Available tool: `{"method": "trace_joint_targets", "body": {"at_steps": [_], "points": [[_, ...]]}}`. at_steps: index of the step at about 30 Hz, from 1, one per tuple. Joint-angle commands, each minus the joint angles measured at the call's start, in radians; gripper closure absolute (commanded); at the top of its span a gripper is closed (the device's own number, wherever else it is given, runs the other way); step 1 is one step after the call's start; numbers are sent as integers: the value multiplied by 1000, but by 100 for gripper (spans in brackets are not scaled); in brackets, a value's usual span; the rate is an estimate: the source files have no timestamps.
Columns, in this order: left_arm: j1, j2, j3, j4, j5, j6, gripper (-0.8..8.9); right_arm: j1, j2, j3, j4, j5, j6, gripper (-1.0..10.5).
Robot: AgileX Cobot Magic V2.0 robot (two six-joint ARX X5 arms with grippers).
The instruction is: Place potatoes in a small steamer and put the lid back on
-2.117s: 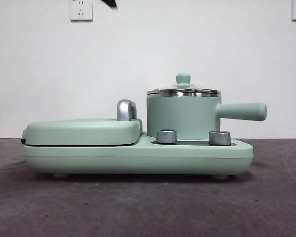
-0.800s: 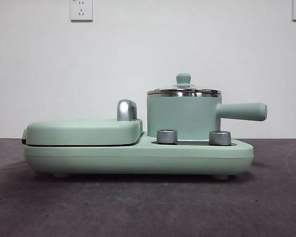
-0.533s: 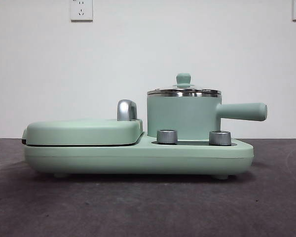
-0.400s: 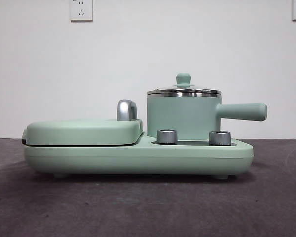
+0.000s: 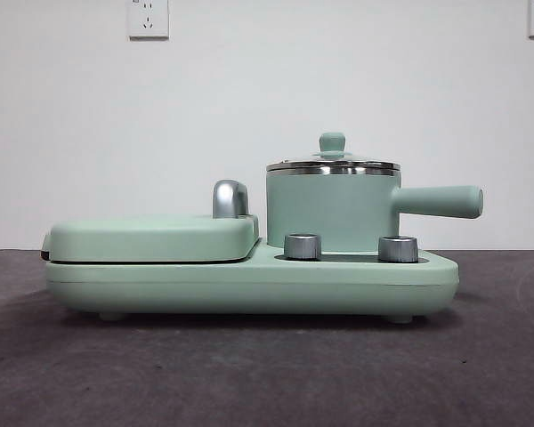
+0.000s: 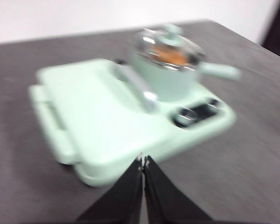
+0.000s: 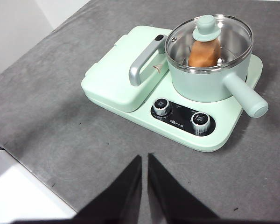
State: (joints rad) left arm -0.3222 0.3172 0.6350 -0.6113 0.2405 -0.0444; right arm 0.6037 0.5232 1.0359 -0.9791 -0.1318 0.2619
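This looks like a lab or test room rather than a home kitchen. A plain white wall (image 5: 338, 89) carries only two power sockets (image 5: 148, 18). A bare dark grey table (image 5: 267, 374) holds a single mint-green cooker (image 7: 177, 116) with a small pot (image 5: 334, 209), standing alone with no kitchen fittings around it.

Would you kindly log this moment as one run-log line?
potato: in steamer | lid: on | left pincer: shut, clear | right pincer: shut, clear
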Motion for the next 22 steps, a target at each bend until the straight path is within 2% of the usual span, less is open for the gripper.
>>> {"method": "trace_joint_targets", "body": {"at_steps": [1, 6, 13, 17, 19, 22], "points": [[93, -68, -122, 142, 0, 6, 807, 8, 2, 8, 10, 1, -9, 928], [222, -188, -310, 226, -1, 7, 807, 8, 2, 8, 10, 0, -9, 928], [323, -307, -489, 260, -8, 6, 807, 8, 2, 8, 10, 1, -9, 928], [343, -314, -575, 357, -62, -38, 807, 8, 2, 8, 10, 1, -9, 928], [343, -314, -624, 428, -95, -92, 807, 8, 2, 8, 10, 1, -9, 928], [342, -314, -622, 445, -145, -95, 807, 8, 2, 8, 11, 1, -9, 928]]}}
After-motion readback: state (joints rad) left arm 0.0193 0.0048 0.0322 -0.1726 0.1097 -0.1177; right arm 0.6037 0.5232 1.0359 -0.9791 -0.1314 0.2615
